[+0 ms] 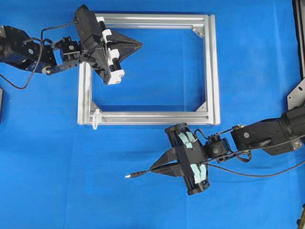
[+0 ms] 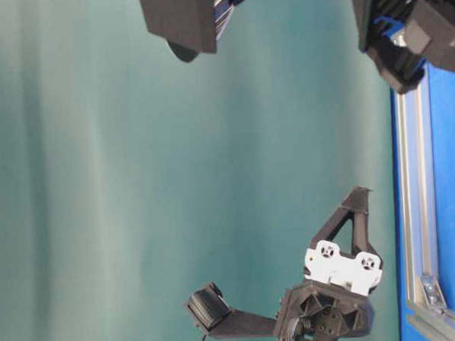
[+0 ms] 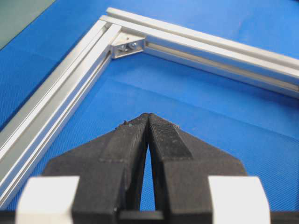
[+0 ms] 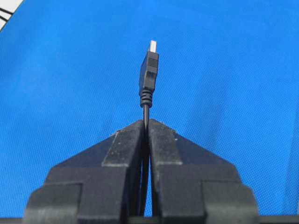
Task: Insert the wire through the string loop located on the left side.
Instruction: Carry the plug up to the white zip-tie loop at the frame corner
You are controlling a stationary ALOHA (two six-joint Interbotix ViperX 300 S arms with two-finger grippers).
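Observation:
The wire (image 1: 261,174) is a thin black cable trailing right across the blue mat. Its plug (image 1: 134,175) with a silver tip sticks out leftward from my right gripper (image 1: 152,169), which is shut on the cable just behind the plug. In the right wrist view the plug (image 4: 148,70) stands straight ahead of the gripper (image 4: 146,122). The string loop (image 1: 96,118) is a small whitish loop at the lower left corner of the aluminium frame (image 1: 212,67). My left gripper (image 1: 139,45) hovers inside the frame's upper left, shut and empty (image 3: 148,115).
The frame's far corner bracket (image 3: 127,45) lies ahead of the left gripper. A metal bracket (image 1: 296,94) sits at the right table edge. The table-level view shows the left gripper (image 2: 358,194) beside the frame rail (image 2: 416,206), with dark arm parts (image 2: 189,20) overhead.

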